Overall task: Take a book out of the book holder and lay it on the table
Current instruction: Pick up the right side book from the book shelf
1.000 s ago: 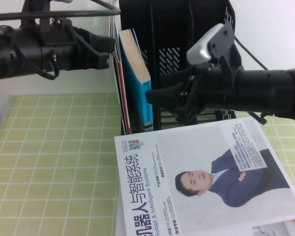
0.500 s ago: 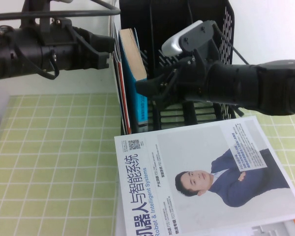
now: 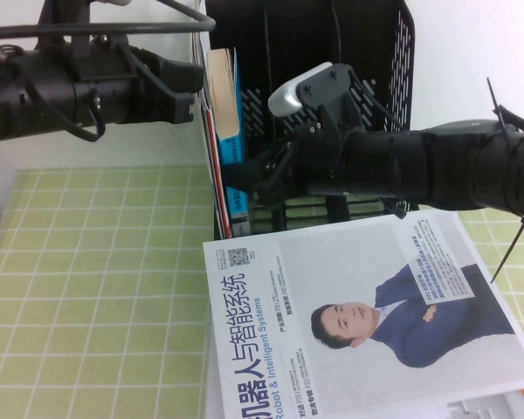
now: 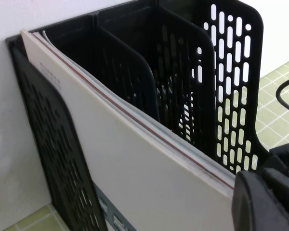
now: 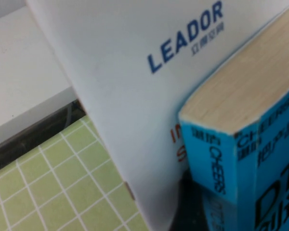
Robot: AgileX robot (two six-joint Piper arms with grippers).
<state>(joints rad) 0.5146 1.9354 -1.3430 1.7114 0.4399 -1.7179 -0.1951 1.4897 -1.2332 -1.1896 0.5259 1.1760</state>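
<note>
The book [image 3: 230,109], cyan cover and cream page edges, stands upright in the left compartment of the black book holder [image 3: 332,52], beside thin magazines. In the right wrist view the book [image 5: 260,159] fills the right side. My right gripper [image 3: 236,175] reaches in from the right and its tip is against the lower part of the book's cyan cover. My left gripper [image 3: 192,83] is shut and hovers at the holder's upper left edge; it shows in the left wrist view [image 4: 267,197] next to the holder [image 4: 221,72]. The table [image 3: 96,262] is yellow-green with white grid lines.
A white magazine picturing a man in a blue suit [image 3: 367,314] lies flat on the table in front of the holder. A white "LEADOR" magazine [image 5: 135,72] and a red-edged one [image 3: 211,166] stand left of the book. A white wall lies behind.
My right arm has swung left, from in front of the middle compartment to the book's cyan cover. The book has tipped slightly toward the magazines. The left arm has not moved.
</note>
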